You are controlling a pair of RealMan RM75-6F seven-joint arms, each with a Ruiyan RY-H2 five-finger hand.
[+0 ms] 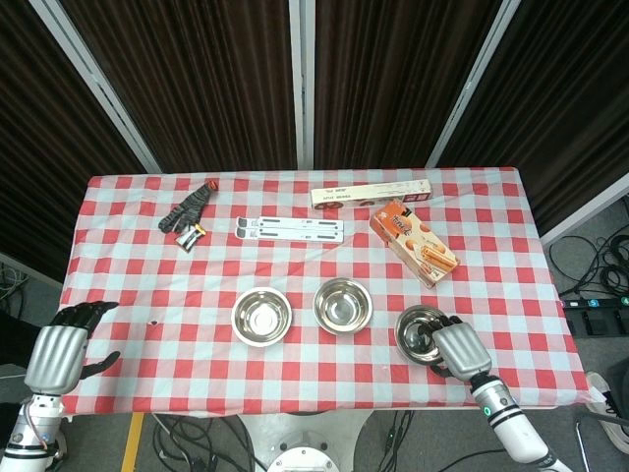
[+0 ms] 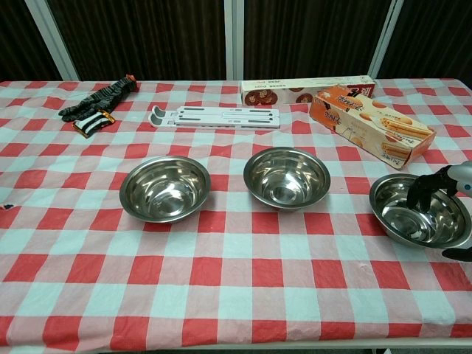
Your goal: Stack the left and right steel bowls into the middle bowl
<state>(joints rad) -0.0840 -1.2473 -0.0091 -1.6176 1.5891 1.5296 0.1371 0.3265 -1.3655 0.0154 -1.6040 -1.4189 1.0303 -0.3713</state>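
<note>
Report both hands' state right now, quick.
Left hand: open, holding nothing, at the table's left edge.
Right hand: fingers over the rim of the right bowl; whether it grips yet cannot be told.
</note>
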